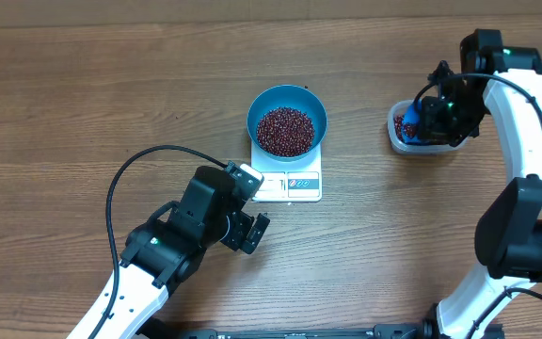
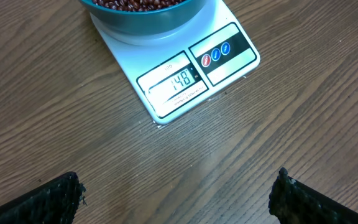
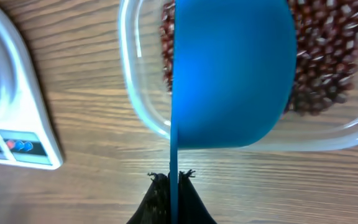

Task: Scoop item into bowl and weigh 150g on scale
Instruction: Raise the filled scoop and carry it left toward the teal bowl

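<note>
The blue bowl [image 1: 287,118] holds a heap of dark red-brown beans [image 1: 284,131] and sits on the white scale [image 1: 294,184]. In the left wrist view the scale [image 2: 185,74] display reads 148 under the bowl [image 2: 148,18]. My left gripper [image 1: 250,233] hangs open over bare wood just in front of the scale, its fingertips [image 2: 61,196] wide apart. My right gripper [image 3: 173,180] is shut on the thin handle of a blue scoop [image 3: 232,71], held over the clear tub [image 3: 145,102] of beans [image 3: 328,56] at the right [image 1: 405,127].
The clear tub [image 1: 398,141] stands to the right of the scale with bare wood between them. The left arm's black cable [image 1: 135,174] loops over the table at the front left. The right arm's white links [image 1: 525,217] run down the right edge.
</note>
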{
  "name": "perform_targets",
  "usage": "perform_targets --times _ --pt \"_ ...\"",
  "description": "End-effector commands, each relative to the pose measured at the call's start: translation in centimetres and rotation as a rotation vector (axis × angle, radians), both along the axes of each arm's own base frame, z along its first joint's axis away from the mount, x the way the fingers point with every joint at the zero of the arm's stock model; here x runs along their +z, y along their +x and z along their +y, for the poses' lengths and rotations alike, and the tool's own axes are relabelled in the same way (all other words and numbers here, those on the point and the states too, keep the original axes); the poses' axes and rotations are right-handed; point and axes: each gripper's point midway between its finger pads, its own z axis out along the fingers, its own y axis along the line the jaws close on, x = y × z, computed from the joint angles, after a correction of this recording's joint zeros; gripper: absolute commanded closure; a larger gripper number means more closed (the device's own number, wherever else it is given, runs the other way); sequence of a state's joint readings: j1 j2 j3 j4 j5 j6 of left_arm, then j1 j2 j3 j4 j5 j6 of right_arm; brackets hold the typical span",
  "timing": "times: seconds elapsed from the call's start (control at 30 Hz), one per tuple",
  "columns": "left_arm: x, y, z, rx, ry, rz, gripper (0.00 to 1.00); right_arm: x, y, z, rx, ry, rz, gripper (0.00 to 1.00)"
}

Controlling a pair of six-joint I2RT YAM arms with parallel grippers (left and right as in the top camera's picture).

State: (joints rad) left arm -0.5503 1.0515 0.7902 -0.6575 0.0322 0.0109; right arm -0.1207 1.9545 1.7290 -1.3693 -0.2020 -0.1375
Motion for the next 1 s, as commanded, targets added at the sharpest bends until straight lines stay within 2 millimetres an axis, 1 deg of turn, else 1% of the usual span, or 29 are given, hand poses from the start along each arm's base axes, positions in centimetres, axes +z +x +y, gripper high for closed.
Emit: perform_targets --times 0.0,0.13,0.23,0.3,0.4,0.5,0.6,0.7,0.8,0.9,0.97 --pt "-0.3 0.0 0.0 -0.01 0.015 0.001 0.0 1.5 0.6 -0.3 -0.017 0.098 -0.051 0.96" --pt "-0.3 0.0 0.0 -0.01 0.015 0.001 0.0 2.1 0.5 -0.9 -0.02 0.186 -0.073 0.96" --pt "-0.3 0.0 0.0 -0.01 0.015 0.001 0.01 2.5 0.6 -1.7 -0.039 0.218 -0.093 0.96" --pt "-0.3 0.0 0.0 -0.01 0.015 0.001 0.0 3.3 0.8 -2.0 -0.039 0.258 -0.13 0.96" --pt "-0.3 0.0 0.0 -0.01 0.015 0.001 0.01 4.7 0.9 -1.6 -0.011 0.299 -0.182 0.96" --pt "-0.3 0.0 0.0 -0.01 0.015 0.001 0.0 6.0 0.8 -1.5 -0.005 0.29 -0.213 0.96" --pt "-0.3 0.0 0.0 -0.01 0.015 0.001 0.0 7.8 0.6 -1.0 0.011 0.284 -0.242 0.96" --pt "-0.3 0.0 0.0 -0.01 0.015 0.001 0.0 9.7 0.4 -0.3 0.034 0.278 -0.268 0.96" --pt "-0.3 0.0 0.0 -0.01 0.015 0.001 0.0 11.2 0.4 1.3 0.08 0.275 -0.291 0.96" --pt "-0.3 0.0 0.0 -0.01 0.015 0.001 0.01 12.1 0.4 3.7 0.146 0.279 -0.304 0.96" --pt "-0.3 0.0 0.0 -0.01 0.015 0.001 0.01 12.3 0.4 5.5 0.194 0.278 -0.307 0.96"
